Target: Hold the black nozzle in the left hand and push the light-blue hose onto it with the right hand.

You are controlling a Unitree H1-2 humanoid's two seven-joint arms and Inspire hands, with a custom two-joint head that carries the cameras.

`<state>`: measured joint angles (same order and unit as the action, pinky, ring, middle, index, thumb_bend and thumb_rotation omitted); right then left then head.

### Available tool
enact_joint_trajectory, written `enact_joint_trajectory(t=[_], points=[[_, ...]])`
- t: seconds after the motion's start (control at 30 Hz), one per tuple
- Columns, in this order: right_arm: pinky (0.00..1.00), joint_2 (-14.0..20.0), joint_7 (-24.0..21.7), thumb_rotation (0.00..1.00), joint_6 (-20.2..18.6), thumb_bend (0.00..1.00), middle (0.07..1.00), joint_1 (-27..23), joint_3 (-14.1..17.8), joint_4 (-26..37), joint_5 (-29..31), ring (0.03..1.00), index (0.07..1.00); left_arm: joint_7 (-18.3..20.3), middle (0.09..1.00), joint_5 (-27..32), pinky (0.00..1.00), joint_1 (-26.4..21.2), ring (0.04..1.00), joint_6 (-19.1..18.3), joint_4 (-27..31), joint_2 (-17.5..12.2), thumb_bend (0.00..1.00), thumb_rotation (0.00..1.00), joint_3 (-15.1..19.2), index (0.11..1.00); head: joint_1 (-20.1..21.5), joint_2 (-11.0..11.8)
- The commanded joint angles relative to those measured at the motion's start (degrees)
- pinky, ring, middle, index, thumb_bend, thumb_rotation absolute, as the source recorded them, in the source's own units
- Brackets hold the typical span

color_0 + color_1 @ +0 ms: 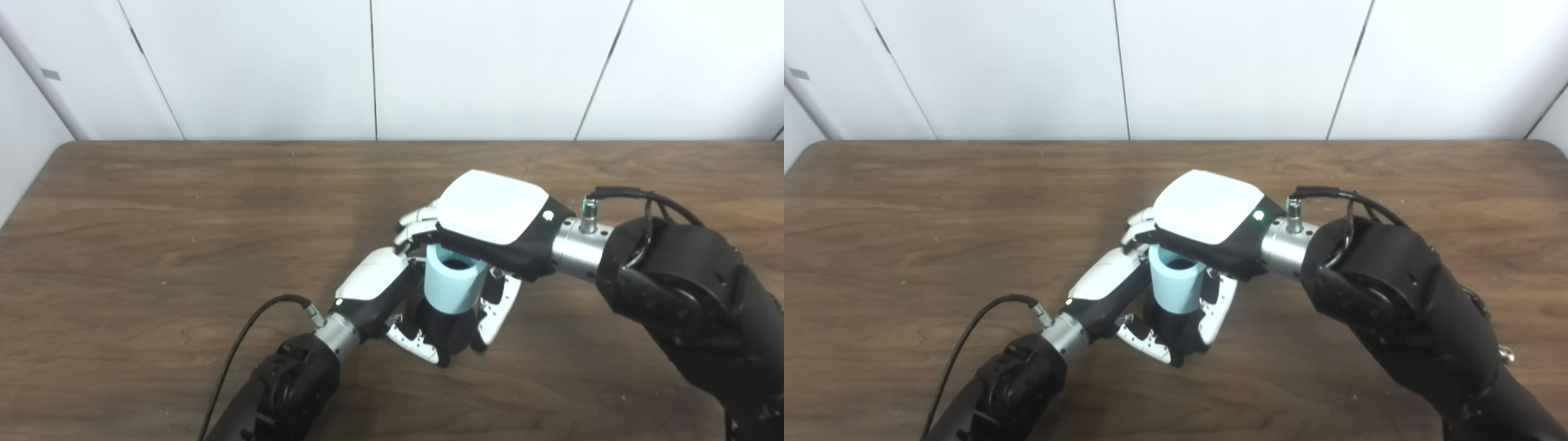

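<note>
Fingers [422,343] of the left hand [373,285] wrap the black plastic nozzle [450,331] above the brown wooden desk [153,245]; the right hand [490,214] is letting go of the short light-blue hose [453,285] seated on its top.

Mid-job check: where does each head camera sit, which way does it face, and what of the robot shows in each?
Left eye view: on the head, left side, looking down at the wooden table; left hand around the black nozzle, right hand over the light-blue hose.
Right eye view: a little to the right, same downward aim; both arms show.
Shared: both hands, hose, nozzle, table, white wall.
</note>
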<state>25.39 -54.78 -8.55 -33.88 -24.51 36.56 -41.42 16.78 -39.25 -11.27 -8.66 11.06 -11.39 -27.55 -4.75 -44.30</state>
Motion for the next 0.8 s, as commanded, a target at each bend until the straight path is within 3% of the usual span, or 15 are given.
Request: enact_joint_trajectory(t=[0.0, 0.1, 0.2, 0.3, 0.43, 0.77], points=[[1.0, -0.69, 2.34, 0.59, 0.57, 0.92, 1.0, -1.39, 2.21, 0.87, 0.7, 1.0, 0.978, 2.67, 0.556, -1.25, 1.0, 0.81, 0.741, -2.08, -2.66, -0.61, 0.51, 0.0, -0.99, 0.447, 0.06, -0.09], [1.0, -1.89, 4.81, 0.72, 1.22, 0.85, 1.0, -0.87, 3.98, 1.16, 1.11, 1.0, 0.997, 2.71, 0.544, -1.52, 1.0, 0.84, 0.772, -2.17, -2.82, -0.52, 0.51, 0.0, -1.24, 0.456, 0.12, -0.11], [1.0, -3.04, 6.61, 0.77, 1.33, 0.81, 1.0, -0.72, 5.55, 1.17, 1.67, 1.0, 1.0, 3.58, 0.529, -1.9, 1.0, 0.66, 0.796, -3.23, -2.5, -0.49, 0.52, 0.0, -1.41, 0.465, 0.1, -0.04], [1.0, -3.31, 8.07, 0.83, 2.54, 0.76, 1.0, -0.89, 6.41, 0.83, 1.32, 1.0, 1.0, 3.91, 0.519, -1.22, 1.0, 0.82, 0.73, -3.55, -2.14, -0.38, 0.52, 0.0, -1.28, 0.471, 0.1, -0.04], [1.0, -2.55, 8.47, 0.9, 3.99, 0.71, 1.0, -1.19, 7.42, 1.4, 0.09, 1.0, 1.0, 3.24, 0.507, -0.27, 1.0, 1.05, 0.72, -2.41, -2.58, -0.28, 0.52, 0.0, -1.18, 0.477, 0.09, -0.01], [1.0, -0.73, 8.29, 0.96, 4.98, 0.66, 1.0, 2.09, 10.59, 5.71, 1.79, 1.0, 1.0, 2.76, 0.487, -0.45, 1.0, 0.93, 0.714, -1.7, -2.9, -0.72, 0.52, 0.0, -1.3, 0.486, -0.08, -0.22]])
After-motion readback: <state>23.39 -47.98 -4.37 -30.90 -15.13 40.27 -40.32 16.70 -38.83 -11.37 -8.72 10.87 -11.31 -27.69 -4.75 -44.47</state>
